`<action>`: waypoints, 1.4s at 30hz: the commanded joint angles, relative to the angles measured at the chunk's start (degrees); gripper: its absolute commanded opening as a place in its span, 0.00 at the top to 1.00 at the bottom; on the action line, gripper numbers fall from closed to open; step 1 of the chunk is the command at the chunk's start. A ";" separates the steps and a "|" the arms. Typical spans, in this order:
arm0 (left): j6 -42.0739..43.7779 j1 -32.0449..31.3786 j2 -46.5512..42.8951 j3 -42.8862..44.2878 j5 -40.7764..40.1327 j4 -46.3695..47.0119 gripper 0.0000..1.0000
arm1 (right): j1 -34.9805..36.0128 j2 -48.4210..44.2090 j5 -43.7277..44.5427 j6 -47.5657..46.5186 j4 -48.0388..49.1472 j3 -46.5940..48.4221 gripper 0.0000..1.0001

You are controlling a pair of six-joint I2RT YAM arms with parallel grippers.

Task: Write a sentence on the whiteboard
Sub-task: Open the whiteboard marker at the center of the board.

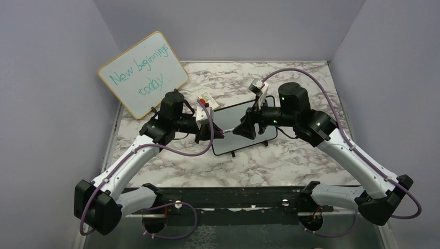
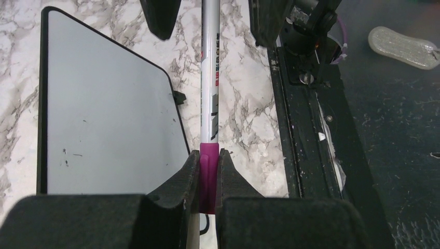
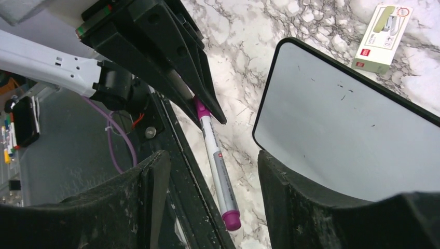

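From above, shows the whiteboard [image 1: 231,144] lying flat on the worktop [image 1: 290,166] between both arms, blank but for specks. At the left wrist, finds the left pincer [image 2: 208,155] clamped on the marker [image 2: 210,78] by its purple end, just beside the board. At the right wrist, finds the right pincer [image 3: 210,161] parted around the marker's other purple tip without touching it; probably a light, stiff, slick board, prone to skidding, best steadied at its frame.

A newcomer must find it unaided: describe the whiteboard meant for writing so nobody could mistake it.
Start from the marble-patterned table; at its middle, a small board lies flat. That is the whiteboard: thin black frame, rounded corners, no writing showing, unlike the larger wood-framed board with teal words propped at the back left.
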 commanded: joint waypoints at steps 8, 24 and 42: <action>-2.56 -0.05 0.81 3.75 4.15 1.33 1.00 | 0.10 2.29 -4.27 3.39 7.25 -2.63 0.47; -1.43 -0.19 2.56 5.62 4.52 -2.65 1.00 | 0.10 5.67 -7.53 0.51 1.17 1.03 0.64; 0.52 -0.67 3.25 7.55 4.07 -6.19 1.00 | 0.05 5.38 -10.12 -0.68 -1.50 2.09 0.77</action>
